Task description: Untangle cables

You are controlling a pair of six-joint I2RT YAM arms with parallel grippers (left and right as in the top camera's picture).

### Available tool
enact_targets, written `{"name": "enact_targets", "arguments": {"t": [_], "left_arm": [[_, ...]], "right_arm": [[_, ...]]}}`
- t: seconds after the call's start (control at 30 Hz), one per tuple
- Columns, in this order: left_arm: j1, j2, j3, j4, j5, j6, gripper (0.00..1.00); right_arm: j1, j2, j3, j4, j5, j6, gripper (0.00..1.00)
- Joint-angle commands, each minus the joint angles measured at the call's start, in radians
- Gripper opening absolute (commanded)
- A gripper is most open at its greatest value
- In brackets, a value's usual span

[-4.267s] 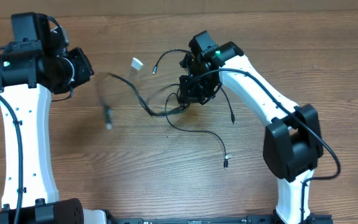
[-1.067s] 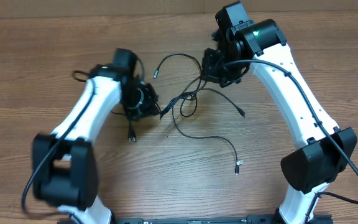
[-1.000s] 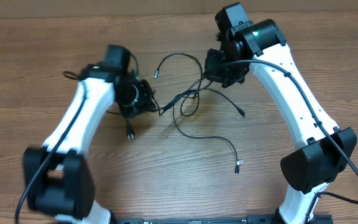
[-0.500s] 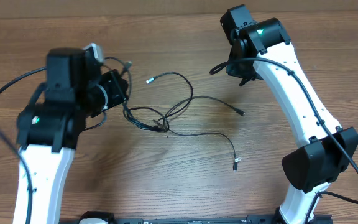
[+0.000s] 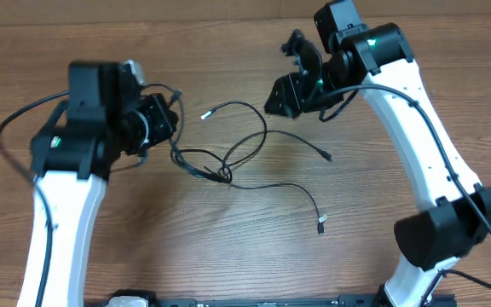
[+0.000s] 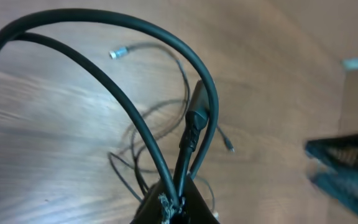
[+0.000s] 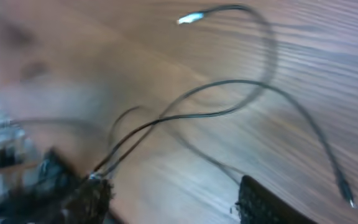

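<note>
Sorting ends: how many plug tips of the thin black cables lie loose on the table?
3 plug tips: one top centre, one mid-right, one lowest. More may hide at the left gripper, shut on the cables.

Two arms: the left arm and the right arm. One table. One tangle of cables, centre frame; three plugs lie loose.

Cables: thin black wires with small silver plug ends, lying in loose loops mid-table.
Tangle: strands cross at the bunch's 8 o'clock.
Free ends: 11, 3 and 5 o'clock.
Raised strand: 9 o'clock.
</note>
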Motion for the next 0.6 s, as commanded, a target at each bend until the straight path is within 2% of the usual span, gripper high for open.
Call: {"name": "enact_targets", "arguments": {"t": [0.0, 0.13, 0.2, 0.33, 0.43, 0.57], "left_arm": [[0.054, 0.124, 0.017, 0.001, 0.236, -0.003, 0.04], [0.13, 0.222, 0.017, 0.002, 0.405, -0.001, 0.04], [0.159, 0.249, 0.017, 0.006, 0.473, 0.006, 0.04], [0.164, 0.25, 0.017, 0.006, 0.494, 0.007, 0.04], [0.164, 0.25, 0.017, 0.002, 0.497, 0.01, 0.04], [0.164, 0.25, 0.017, 0.003, 0.459, 0.013, 0.04]], "right_arm": [[0.016, -0.047, 0.013, -0.053, -0.158, -0.286, 0.68], [0.06, -0.046, -0.012, -0.084, -0.227, -0.482, 0.76], [0.106, -0.045, -0.053, -0.033, -0.229, -0.495, 0.81], [0.171, -0.045, -0.145, 0.095, -0.232, -0.494, 0.82], [0.245, -0.045, -0.205, 0.198, -0.238, -0.494, 0.78], [0.289, -0.045, -0.206, 0.212, -0.239, -0.498, 0.78]]}}
